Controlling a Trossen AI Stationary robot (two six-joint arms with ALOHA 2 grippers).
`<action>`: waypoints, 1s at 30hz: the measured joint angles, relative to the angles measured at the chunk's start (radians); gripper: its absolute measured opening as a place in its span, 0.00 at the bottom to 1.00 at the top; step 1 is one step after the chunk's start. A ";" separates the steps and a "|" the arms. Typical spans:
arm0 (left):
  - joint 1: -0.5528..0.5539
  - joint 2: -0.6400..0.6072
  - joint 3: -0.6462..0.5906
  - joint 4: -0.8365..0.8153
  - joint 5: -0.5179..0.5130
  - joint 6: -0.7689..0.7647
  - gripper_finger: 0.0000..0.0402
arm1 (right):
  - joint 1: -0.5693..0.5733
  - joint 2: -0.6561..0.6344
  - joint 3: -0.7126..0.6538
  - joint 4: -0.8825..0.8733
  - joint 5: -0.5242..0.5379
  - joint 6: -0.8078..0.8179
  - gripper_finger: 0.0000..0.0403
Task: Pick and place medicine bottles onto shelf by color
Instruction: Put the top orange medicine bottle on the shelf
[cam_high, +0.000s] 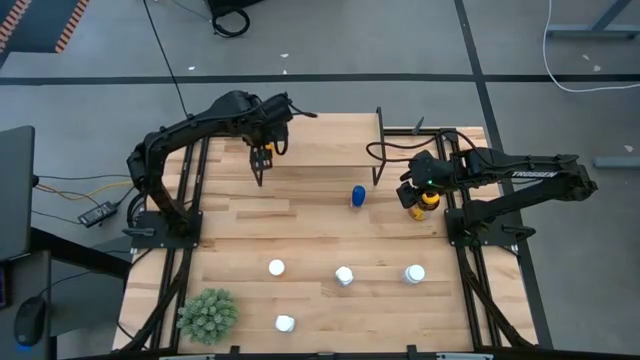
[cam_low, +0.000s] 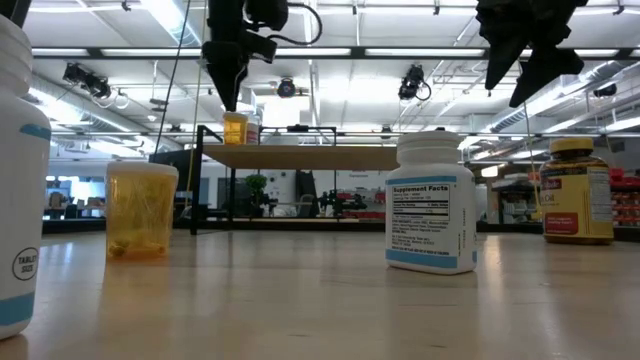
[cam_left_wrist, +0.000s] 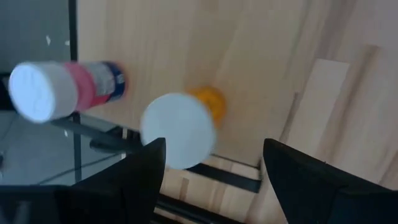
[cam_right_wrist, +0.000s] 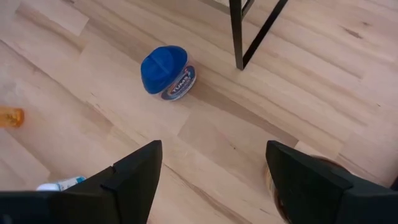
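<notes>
My left gripper (cam_high: 260, 165) is open above the left end of the shelf (cam_high: 320, 140). Below it, an orange bottle with a white cap (cam_left_wrist: 180, 127) and a pinkish bottle with a white cap (cam_left_wrist: 62, 87) stand upright on the shelf board. My right gripper (cam_high: 413, 192) is open above the table, right beside the dark amber yellow-capped bottle (cam_high: 428, 200), which stands on the table and shows by one finger (cam_right_wrist: 280, 180). The blue bottle (cam_right_wrist: 165, 73) stands on the table near a shelf leg (cam_right_wrist: 249, 31).
Several white-capped bottles (cam_high: 276, 267) (cam_high: 344, 275) (cam_high: 414, 273) stand on the near half of the table, one more (cam_high: 286, 323) beside the green spiky plant (cam_high: 208, 315). In the low view a white bottle (cam_low: 432, 205) and an orange one (cam_low: 140, 210) stand close.
</notes>
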 joint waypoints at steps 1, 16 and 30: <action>0.002 -0.002 0.002 -0.009 -0.001 -0.010 0.69 | 0.000 0.000 0.000 0.000 -0.003 0.000 0.74; 0.168 -0.007 0.204 -0.014 0.120 -0.178 0.69 | 0.000 0.000 0.000 0.000 -0.001 0.002 0.74; 0.269 -0.004 0.139 0.015 0.118 -0.486 0.58 | 0.000 0.000 0.000 0.019 0.008 0.003 0.74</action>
